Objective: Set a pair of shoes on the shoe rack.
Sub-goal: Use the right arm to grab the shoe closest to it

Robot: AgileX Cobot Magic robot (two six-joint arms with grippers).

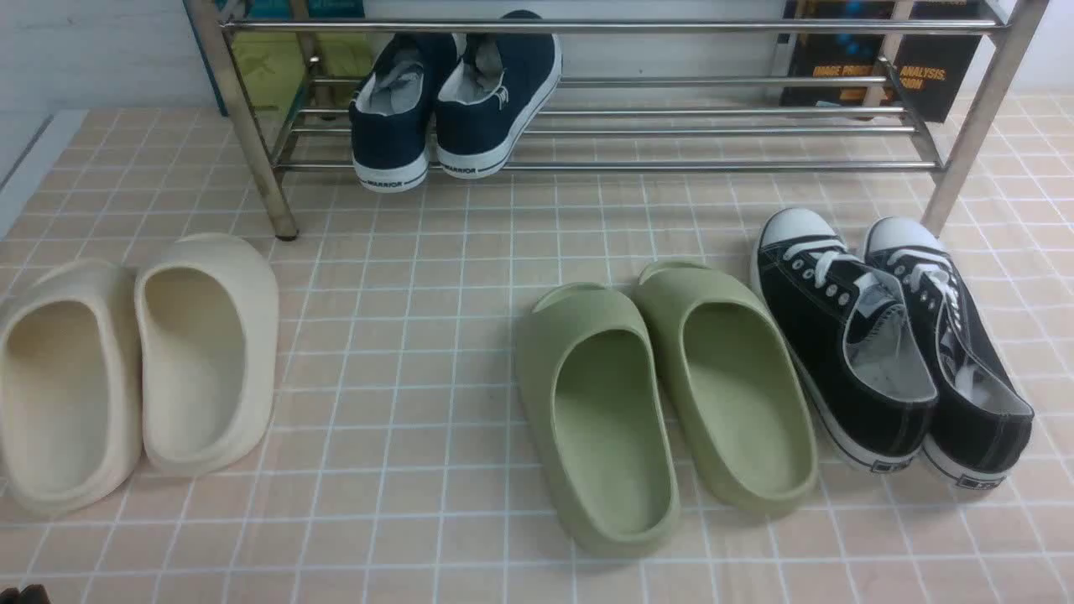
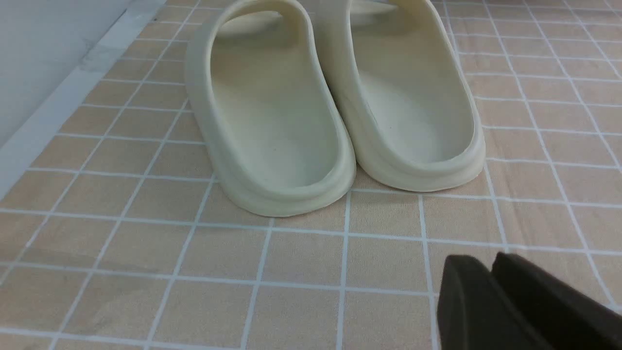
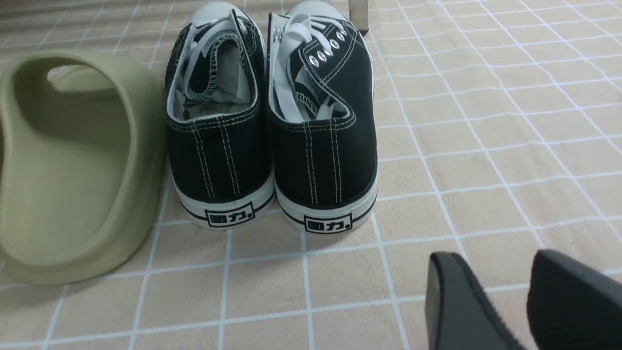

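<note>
Two low arms: left gripper [image 2: 487,266] pinched closed; right gripper [image 3: 492,274] parted, seemingly empty, on the near side of black sneakers [image 3: 311,155].

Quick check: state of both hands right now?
Left hand: shut, holding nothing.
Right hand: open, empty, not touching the black sneakers.
</note>
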